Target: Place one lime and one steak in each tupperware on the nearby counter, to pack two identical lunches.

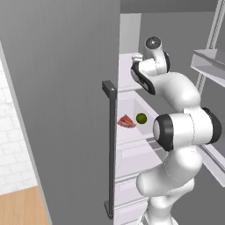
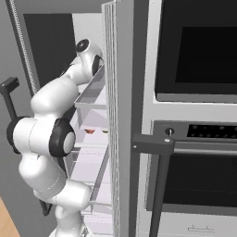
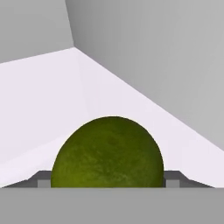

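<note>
Lime (image 3: 107, 152) between gripper (image 3: 107, 183) fingertips, grip not yet certain, fridge shelf (image 3: 39, 109) below

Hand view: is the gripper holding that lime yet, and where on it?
The lime sits between the fingertips, flanked at its widest sides; a firm hold cannot be told.

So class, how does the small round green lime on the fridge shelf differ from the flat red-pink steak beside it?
The lime is round and green; the steak is flat, red-pink, white-streaked. The lime lies right of the steak in the left base view. Both rest on the same white fridge shelf.
</note>
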